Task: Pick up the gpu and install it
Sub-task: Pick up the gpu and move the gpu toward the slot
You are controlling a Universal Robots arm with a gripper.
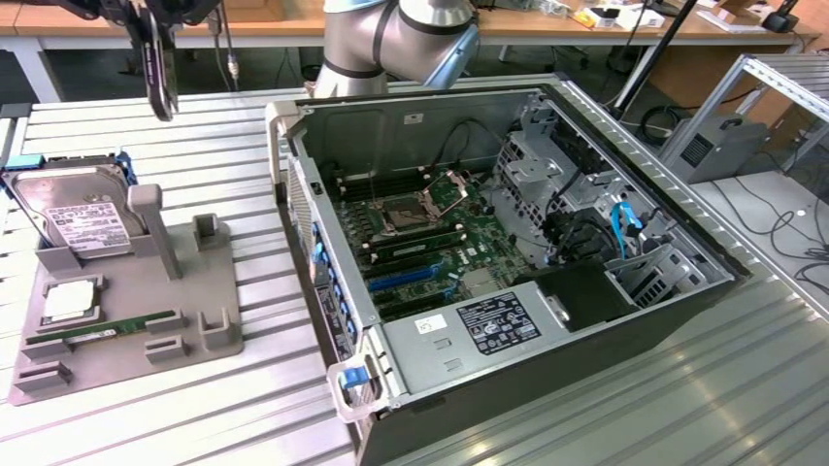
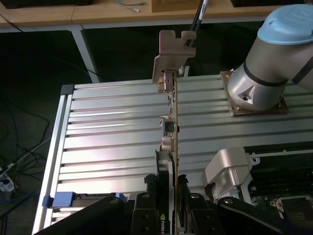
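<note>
the gripper (image 1: 162,19) is clamped on the gpu (image 1: 161,76), which hangs edge-on above the slatted table (image 1: 194,417) in the upper left of the exterior view, well apart from the open computer case (image 1: 388,121) at centre. its silver bracket (image 2: 171,54) is at the end away from the fingers (image 2: 164,181).

The arm (image 1: 388,39) is made of smooth silver-grey cylindrical housings. One joint is closed by a pale blue cap (image 2: 286,24), with a thin black ring below it. Its round base meets a square brownish plate (image 2: 234,108). The end effector (image 2: 172,176) is black and blocky.
</note>
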